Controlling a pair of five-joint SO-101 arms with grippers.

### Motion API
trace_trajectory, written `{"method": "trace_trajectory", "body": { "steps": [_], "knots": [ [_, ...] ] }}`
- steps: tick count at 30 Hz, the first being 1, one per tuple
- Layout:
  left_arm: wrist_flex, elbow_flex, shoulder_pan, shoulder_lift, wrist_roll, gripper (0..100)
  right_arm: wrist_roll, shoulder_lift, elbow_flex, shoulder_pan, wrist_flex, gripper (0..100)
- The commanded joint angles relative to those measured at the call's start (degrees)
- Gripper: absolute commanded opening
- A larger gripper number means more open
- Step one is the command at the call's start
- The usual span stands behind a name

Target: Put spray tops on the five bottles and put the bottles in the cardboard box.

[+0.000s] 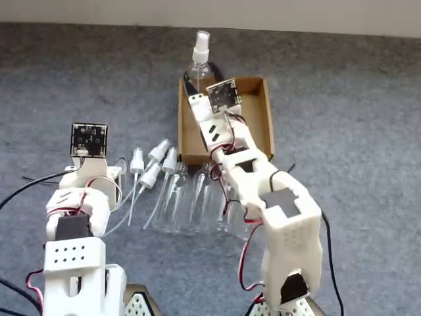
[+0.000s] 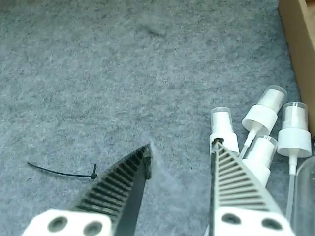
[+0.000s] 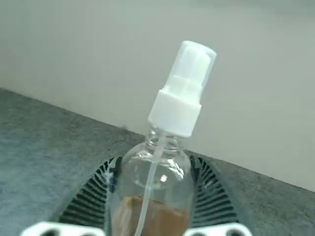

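One bottle (image 3: 156,162) clamped in right hand (image 3: 155,166), left hand (image 2: 181,146) spread

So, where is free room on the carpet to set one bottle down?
Free: the carpet right of the cardboard box, and the far carpet left of it, beyond the spray tops. Crowded: in front of the box, where spray tops and lying bottles sit close together.

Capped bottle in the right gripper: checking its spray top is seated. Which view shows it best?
The right wrist view: the bottle is close up, in the right gripper, spray top on its neck. The high view shows it small, at the far edge of the cardboard box.
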Motion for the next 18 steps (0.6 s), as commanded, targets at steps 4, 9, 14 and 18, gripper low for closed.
{"method": "trace_trajectory", "body": {
  "steps": [4,9,14,18],
  "knots": [
    [-1.05,-0.31,-0.4,-1.01,0.44,18,-0.44,6.99,-8.66,0.84,-7.87,0.5],
    [-1.05,-0.31,-0.4,-1.01,0.44,18,-0.26,12.97,-13.76,0.92,-11.3,0.5],
    [-1.05,-0.22,-0.4,-1.01,0.44,18,-0.18,18.07,-18.95,1.01,-11.82,0.5],
    [-1.05,-0.22,-0.4,-1.01,0.44,18,2.9,19.74,-19.74,1.01,-11.82,0.5]
  ]
}}
